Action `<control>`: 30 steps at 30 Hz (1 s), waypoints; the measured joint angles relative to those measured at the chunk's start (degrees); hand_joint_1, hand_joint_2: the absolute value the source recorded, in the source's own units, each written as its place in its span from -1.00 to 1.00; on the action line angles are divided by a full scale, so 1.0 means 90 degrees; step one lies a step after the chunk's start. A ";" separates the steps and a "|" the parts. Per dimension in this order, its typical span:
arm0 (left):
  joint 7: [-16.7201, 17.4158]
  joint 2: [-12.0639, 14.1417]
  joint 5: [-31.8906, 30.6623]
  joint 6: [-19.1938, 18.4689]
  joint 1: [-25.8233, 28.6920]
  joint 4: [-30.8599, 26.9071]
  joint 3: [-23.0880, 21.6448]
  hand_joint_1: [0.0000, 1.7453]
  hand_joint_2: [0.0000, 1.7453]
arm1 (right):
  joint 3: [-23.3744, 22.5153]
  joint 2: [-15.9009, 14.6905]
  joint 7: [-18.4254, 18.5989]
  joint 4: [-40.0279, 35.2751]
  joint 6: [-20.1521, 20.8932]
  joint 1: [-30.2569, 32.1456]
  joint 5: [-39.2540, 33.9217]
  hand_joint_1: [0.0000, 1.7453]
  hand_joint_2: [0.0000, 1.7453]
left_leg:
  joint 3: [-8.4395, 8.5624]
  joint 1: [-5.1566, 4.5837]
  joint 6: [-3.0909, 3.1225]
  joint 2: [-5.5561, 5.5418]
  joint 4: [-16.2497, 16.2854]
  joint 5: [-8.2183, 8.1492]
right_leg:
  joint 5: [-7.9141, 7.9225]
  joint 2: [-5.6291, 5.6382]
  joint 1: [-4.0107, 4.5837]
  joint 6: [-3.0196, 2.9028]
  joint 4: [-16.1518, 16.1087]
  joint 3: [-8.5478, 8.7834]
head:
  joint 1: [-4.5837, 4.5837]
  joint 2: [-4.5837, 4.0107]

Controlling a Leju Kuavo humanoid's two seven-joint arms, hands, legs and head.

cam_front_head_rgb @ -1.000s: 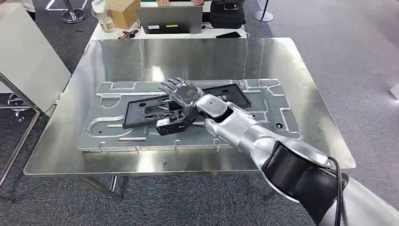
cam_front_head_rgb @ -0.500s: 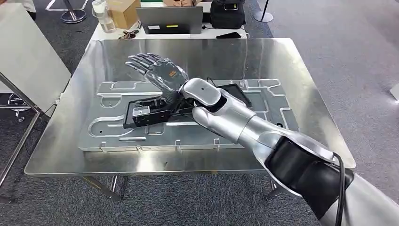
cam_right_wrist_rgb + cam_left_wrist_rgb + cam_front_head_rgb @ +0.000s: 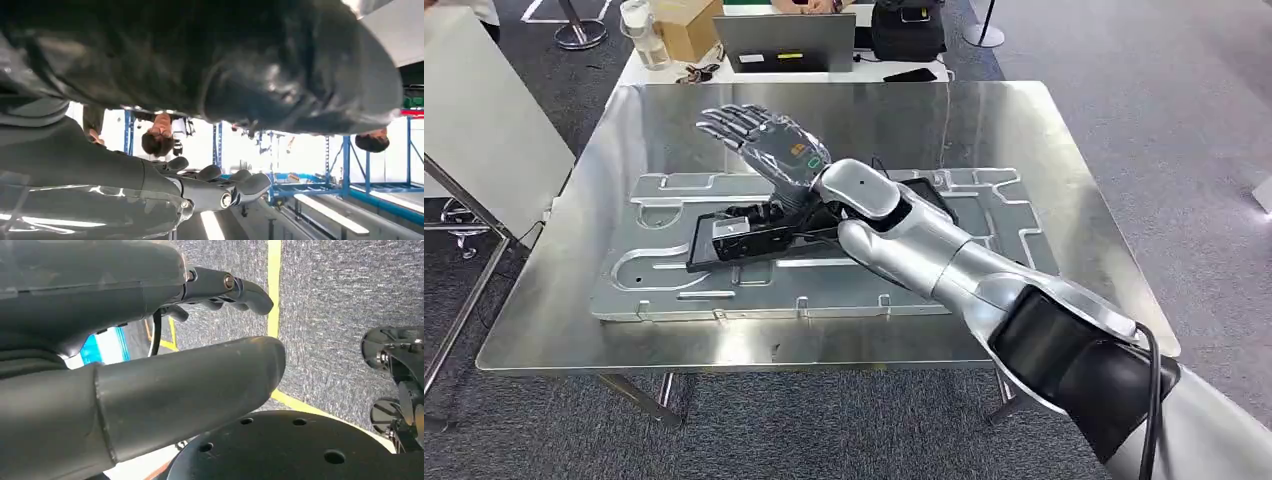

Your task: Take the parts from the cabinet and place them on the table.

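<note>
Now we see the right robot hand (image 3: 769, 150) raised above the table (image 3: 574, 320), fingers spread wide and holding nothing.
We find the black part (image 3: 734, 238) lying flat on the grey metal panel (image 3: 654, 285) at the table's middle, under the right arm's wrist. Our left robot hand (image 3: 150, 340) hangs over grey carpet, fingers loosely apart with nothing in them. Beyond the far edge we spot a laptop (image 3: 784, 45) and a black bag (image 3: 907, 30).
</note>
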 joint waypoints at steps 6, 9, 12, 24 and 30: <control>0.0005 0.0002 -0.0022 -0.0005 -0.0001 0.0000 -0.0027 -1.00 -1.00 | -0.0002 0.0000 0.0032 0.0017 -0.0054 -0.0004 0.0019 -1.00 -1.00 | 0.0000 0.0000 0.0000 0.0000 0.0000 0.0000 | 0.0000 0.0000 0.0000 0.0000 0.0000 0.0000 | 0.0000 0.0000; 0.0005 0.0002 -0.0034 -0.0010 -0.0002 0.0000 -0.0044 -1.00 -1.00 | -0.0002 0.0000 0.0032 0.0017 -0.0061 -0.0004 0.0019 -1.00 -1.00 | 0.0000 0.0000 0.0000 0.0000 0.0000 0.0000 | 0.0000 0.0000 0.0000 0.0000 0.0000 0.0000 | 0.0000 0.0000; 0.0002 0.0005 -0.0044 -0.0012 -0.0002 0.0000 -0.0068 -1.00 -1.00 | -0.0002 -0.0002 0.0032 0.0017 -0.0063 -0.0004 0.0019 -1.00 -1.00 | 0.0000 0.0000 0.0000 0.0000 0.0000 0.0000 | 0.0000 0.0000 0.0000 0.0000 0.0000 0.0000 | 0.0000 0.0000; 0.0010 0.0036 -0.0075 -0.0022 -0.0001 0.0000 -0.0138 -1.00 -1.00 | -0.0010 -0.0056 -0.0007 0.0039 -0.0182 -0.0004 0.0029 -1.00 -1.00 | -0.0011 -0.0007 0.0004 0.0000 0.0020 -0.0003 | 0.0011 0.0000 -0.0031 0.0014 -0.0003 0.0000 | 0.0000 0.0000; 0.0027 0.0070 -0.0075 -0.0039 -0.0001 0.0000 -0.0146 -1.00 -1.00 | -0.0012 -0.0102 -0.0007 0.0088 -0.0199 -0.0003 0.0029 -1.00 -1.00 | -0.0046 -0.0023 0.0054 -0.0001 0.0073 -0.0020 | 0.0033 -0.0002 -0.0047 0.0057 -0.0004 -0.0005 | 0.0000 0.0000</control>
